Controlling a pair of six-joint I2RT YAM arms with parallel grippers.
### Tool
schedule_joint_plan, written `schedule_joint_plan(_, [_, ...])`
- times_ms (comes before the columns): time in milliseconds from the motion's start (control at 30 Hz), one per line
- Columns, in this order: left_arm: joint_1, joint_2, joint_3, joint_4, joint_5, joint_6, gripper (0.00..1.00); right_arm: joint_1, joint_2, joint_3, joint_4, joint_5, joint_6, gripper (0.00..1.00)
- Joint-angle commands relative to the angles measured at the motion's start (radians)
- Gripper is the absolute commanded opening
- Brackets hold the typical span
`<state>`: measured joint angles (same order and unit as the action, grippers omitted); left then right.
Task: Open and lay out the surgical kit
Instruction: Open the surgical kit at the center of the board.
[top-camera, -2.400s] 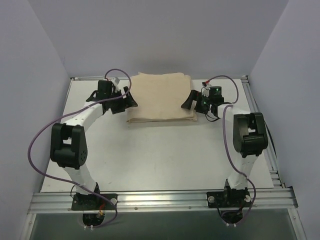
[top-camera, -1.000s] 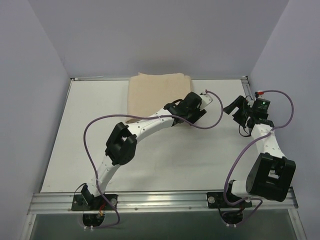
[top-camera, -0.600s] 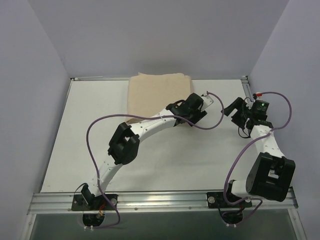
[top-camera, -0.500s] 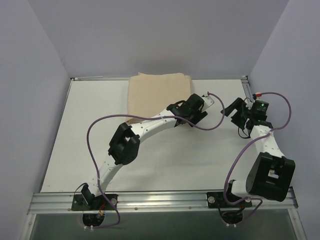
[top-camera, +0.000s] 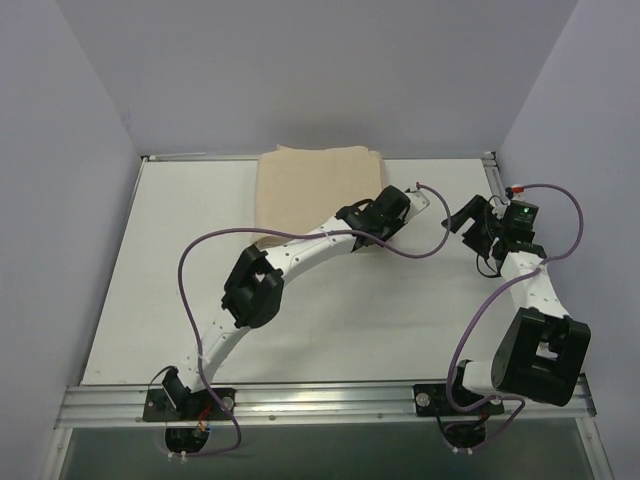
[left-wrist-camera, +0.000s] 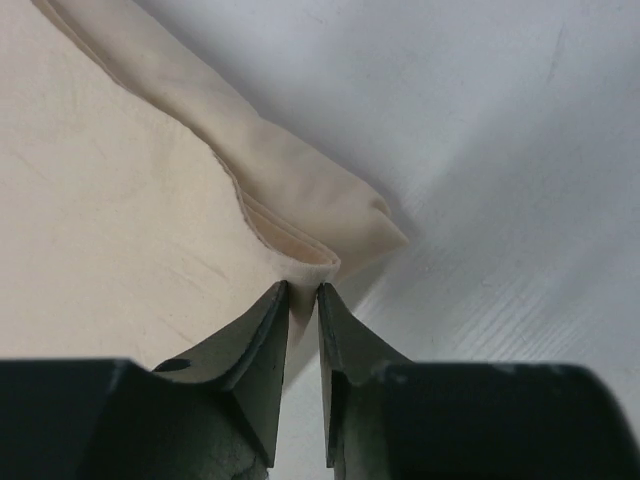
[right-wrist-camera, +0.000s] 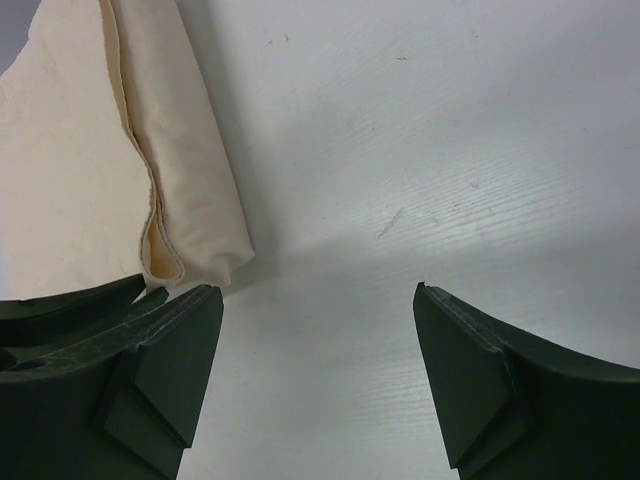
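1. beige cloth wrap (top-camera: 312, 185): lies folded shut, flat on the white tabletop (top-camera: 330, 320), at the far middle.
2. left gripper (left-wrist-camera: 303, 292): reaches across to the near right corner of the beige cloth wrap. the jaws are almost together, with a thin edge layer of cloth pinched in the narrow slit between them.
3. right gripper (right-wrist-camera: 318, 292): the jaws are spread wide and hold nothing. it is above bare tabletop, just to the right of that same corner, clear of the cloth.
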<state>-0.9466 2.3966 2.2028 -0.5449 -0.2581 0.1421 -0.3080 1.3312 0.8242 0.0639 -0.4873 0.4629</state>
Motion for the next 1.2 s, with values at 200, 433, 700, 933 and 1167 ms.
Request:
schedule_joint_plan(200, [0.025,-0.004,0.153,-0.056,0.017,-0.006,0.02,-0.006,-0.036,0.000,0.011,-0.011,-0.020,0.79])
schedule_joint_plan(433, [0.179,-0.149,0.089,-0.073,0.131,-0.196,0.02,0.004,-0.009,0.013,0.014,-0.028,-0.017,0.79])
schedule_joint_plan(700, [0.500,-0.425,-0.153,-0.041,0.209,-0.308,0.02,0.058,0.029,0.070,0.007,-0.019,-0.013,0.79])
schedule_joint_plan(933, [0.919,-0.654,-0.437,-0.035,0.212,-0.360,0.02,0.162,0.097,0.147,0.001,0.027,-0.017,0.79])
schedule_joint_plan(1167, [1.140,-0.738,-0.574,-0.102,-0.028,-0.352,0.20,0.266,0.178,0.176,0.051,0.039,0.005,0.80])
